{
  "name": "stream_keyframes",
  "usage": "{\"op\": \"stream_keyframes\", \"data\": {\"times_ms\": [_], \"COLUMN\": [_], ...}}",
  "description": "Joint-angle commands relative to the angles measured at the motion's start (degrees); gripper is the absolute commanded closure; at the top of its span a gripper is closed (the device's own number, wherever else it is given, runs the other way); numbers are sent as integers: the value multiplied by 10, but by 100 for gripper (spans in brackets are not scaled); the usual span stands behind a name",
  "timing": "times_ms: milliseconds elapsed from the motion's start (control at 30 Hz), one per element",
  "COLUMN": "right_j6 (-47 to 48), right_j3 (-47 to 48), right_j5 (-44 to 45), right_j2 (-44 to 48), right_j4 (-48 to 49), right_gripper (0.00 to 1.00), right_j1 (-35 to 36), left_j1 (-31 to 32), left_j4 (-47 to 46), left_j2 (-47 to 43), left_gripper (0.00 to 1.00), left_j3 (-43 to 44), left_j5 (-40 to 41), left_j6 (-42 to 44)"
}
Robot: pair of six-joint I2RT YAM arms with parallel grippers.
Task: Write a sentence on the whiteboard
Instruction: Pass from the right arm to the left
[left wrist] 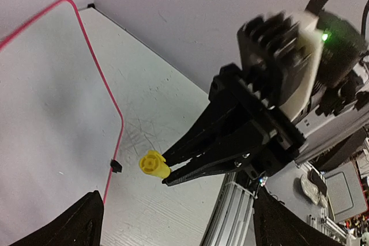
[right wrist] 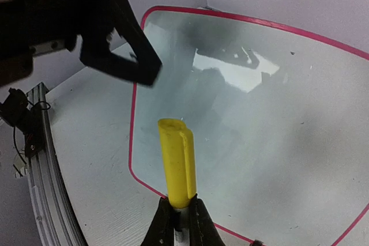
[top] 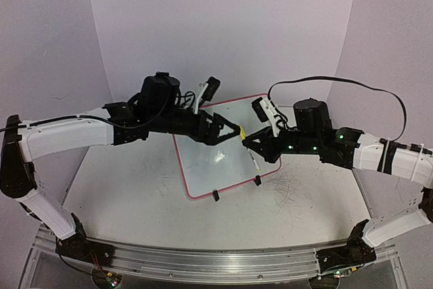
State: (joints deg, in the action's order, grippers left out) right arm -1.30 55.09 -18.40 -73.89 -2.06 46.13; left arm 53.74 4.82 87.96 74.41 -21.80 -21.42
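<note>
Job done: nothing yet that I could see; no writing showed on the whiteboard (top: pixel 203 167).
Job left: I think the cap had to come off first, and then the whole sentence had to be written.
Table (top: pixel 122 194): white and scratched, under the whiteboard.
Whiteboard: lay on the table, turned a bit crooked. It was shiny white with a thin pink-red frame, round corners and two small black feet on its near edge. Lamp light shone back from it.
Left gripper (top: pixel 235 131): above the whiteboard's right half, fingers wide apart, holding nothing, pointed at the cap.
Right gripper (top: pixel 249 144): above the whiteboard, close to its right edge, fingers squeezed tight on the marker (top: pixel 253 160).
Marker: thin and pale, slanting down over the whiteboard's right side.
Cap (right wrist: pixel 177 162): bright yellow, on the marker's end, up in the air above the whiteboard, near the left gripper's fingers but not touching them.
</note>
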Motion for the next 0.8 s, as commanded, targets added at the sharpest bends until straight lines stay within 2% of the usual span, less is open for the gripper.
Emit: {"op": "stream_keyframes", "data": {"times_ms": [0, 333, 433, 600, 767], "right_j6": [48, 56, 60, 62, 62], "right_j3": [11, -8, -12, -17, -18], "right_j5": [-35, -27, -21, -14, -10], "right_j2": [7, 21, 23, 32, 35], "right_j4": [34, 33, 34, 34, 33], "right_gripper": [100, 100, 100, 100, 100], "right_j1": [12, 27, 28, 29, 29], "left_j1": [11, 11, 11, 11, 11], "left_j4": [20, 18, 16, 16, 20], "left_j2": [19, 62, 68, 75, 77], "left_gripper": [11, 34, 49, 64, 65], "left_j3": [25, 69, 75, 74, 69], "left_j5": [-23, -48, -47, -62, -76], "left_j6": [7, -53, -60, -62, -64]}}
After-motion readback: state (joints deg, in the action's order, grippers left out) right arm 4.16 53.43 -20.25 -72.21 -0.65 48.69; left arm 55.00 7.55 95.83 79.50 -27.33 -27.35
